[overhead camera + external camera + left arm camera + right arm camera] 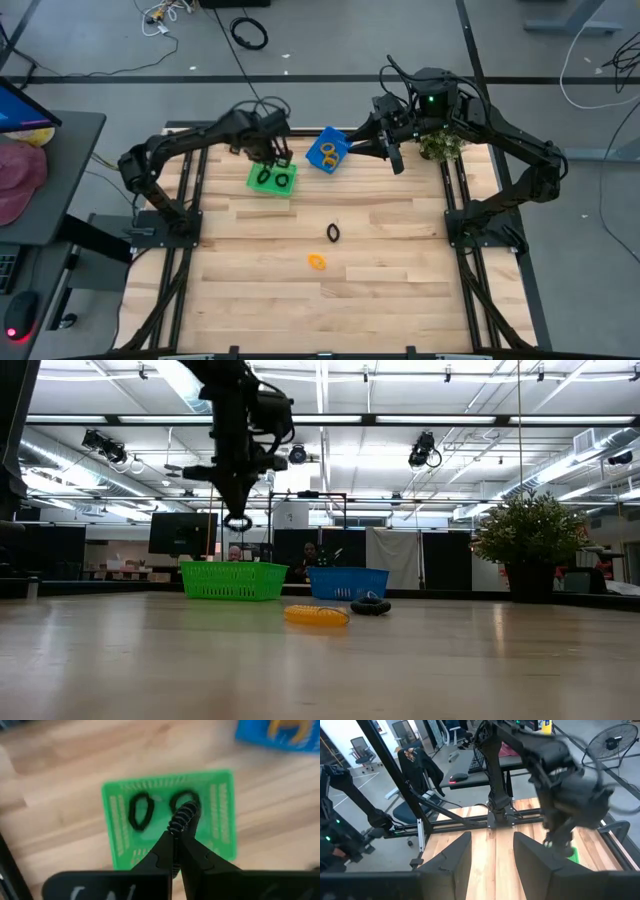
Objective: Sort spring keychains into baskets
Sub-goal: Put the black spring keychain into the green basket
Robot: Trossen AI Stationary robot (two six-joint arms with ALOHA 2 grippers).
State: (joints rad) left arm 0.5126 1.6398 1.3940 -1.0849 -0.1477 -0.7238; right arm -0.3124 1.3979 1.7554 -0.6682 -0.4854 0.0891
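Observation:
My left gripper (276, 155) hangs above the green basket (254, 186), shut on a black spring keychain (182, 816). Two more black keychains (139, 812) lie inside that basket (112, 820). The blue basket (314, 160) beside it holds orange keychains (330, 152). One black keychain (333, 233) and one orange keychain (317, 262) lie flat on the bare wood mid-table. My right gripper (394, 158) hovers open just right of the blue basket, touching nothing; its fingers stand apart in the right wrist view (492, 852). My left gripper (175, 837) pinches the black keychain's coil at one side (176, 826) between its two fingertips, coming from above and pointing down. The ring hangs below the fingers (237, 522), lifted clear above the green basket (232, 580).
A potted plant (440, 146) stands at the table's far right corner, behind my right arm. The blue basket (348, 582) sits close to the green one's right. Bare wood stretches across the table's near half, apart from the two loose keychains. Metal frame rails (190, 240) run along both sides.

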